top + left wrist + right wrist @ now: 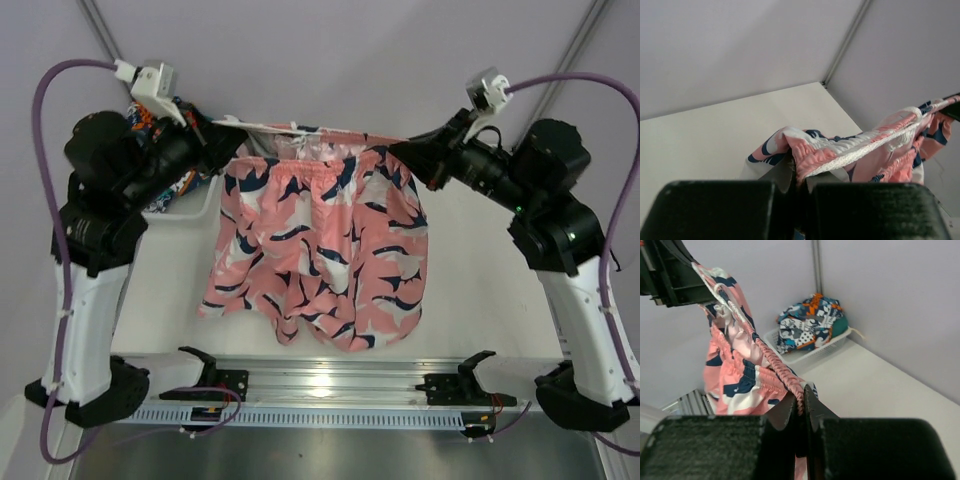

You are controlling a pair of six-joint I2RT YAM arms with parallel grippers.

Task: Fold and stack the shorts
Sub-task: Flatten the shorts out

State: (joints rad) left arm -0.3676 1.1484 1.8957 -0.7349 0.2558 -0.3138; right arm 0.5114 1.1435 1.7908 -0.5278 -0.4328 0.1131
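- The pink shorts (pixel 320 250) are held aloft beside the basket (pixel 815 354), waistband ends clamped by the left gripper (pixel 800 177) and right gripper (pixel 802 402).
- Spreading is judged in hand; lowering them flat is called for next.

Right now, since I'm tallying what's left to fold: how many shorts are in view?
2. The pink shorts hang by the waistband from the left gripper and right gripper; patchwork shorts lie in a white basket, far left. More may hide underneath.

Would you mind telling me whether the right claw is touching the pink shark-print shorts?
Touching. The right wrist view shows the right claw shut on the pink shark-print shorts, pinching their gathered waistband between its fingertips.
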